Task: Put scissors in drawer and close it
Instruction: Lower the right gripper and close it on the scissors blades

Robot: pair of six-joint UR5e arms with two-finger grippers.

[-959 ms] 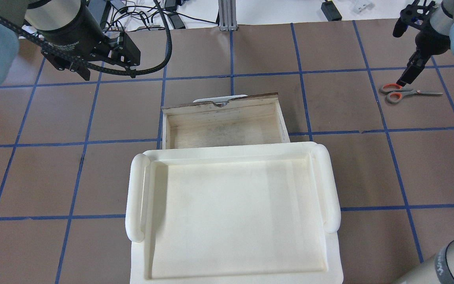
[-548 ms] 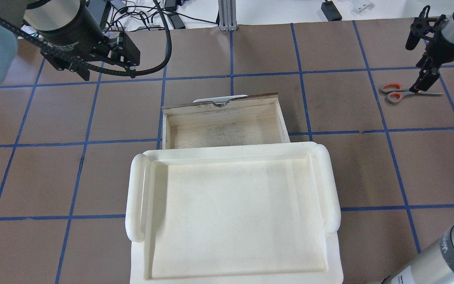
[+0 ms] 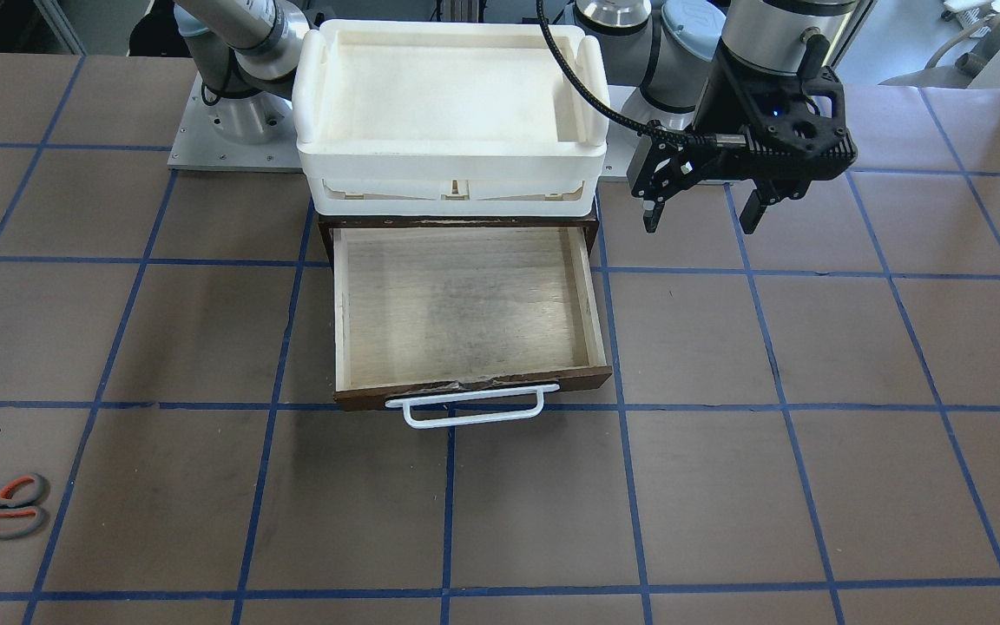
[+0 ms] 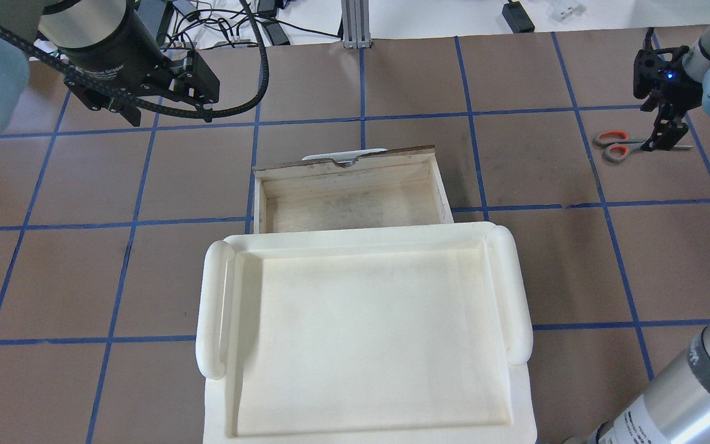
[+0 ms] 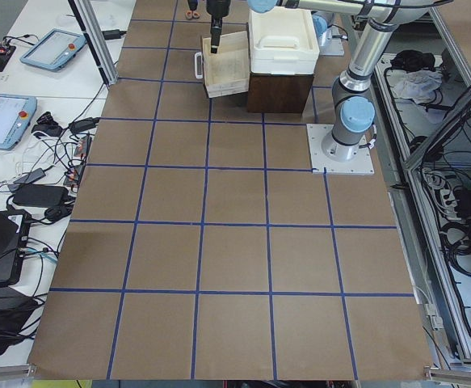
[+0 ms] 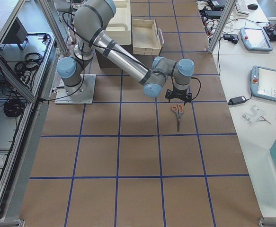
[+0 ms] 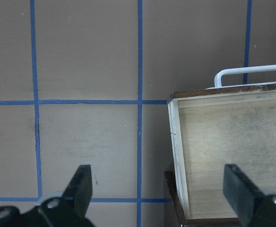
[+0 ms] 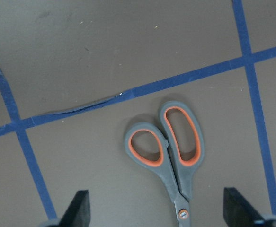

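The scissors [image 4: 620,145] lie flat on the brown table at the far right, grey handles with orange lining; they also show in the right wrist view [image 8: 172,146] and the front view [image 3: 2,508]. My right gripper [image 4: 669,135] is open and hangs well above them, fingers straddling the pivot [image 8: 159,213]. The wooden drawer [image 4: 355,200] stands pulled out and empty, white bar handle to the far side [image 3: 465,410]. My left gripper [image 3: 700,221] is open and empty, hovering beside the drawer's left side [image 7: 159,189].
A white plastic tray [image 4: 213,308] sits on top of the dark brown cabinet [image 5: 279,90] that holds the drawer. Blue tape lines grid the table. Cables and tablets lie past the table's far edge [image 4: 219,24].
My right gripper has moved down towards the scissors and turned. The left arm and the drawer have not moved.
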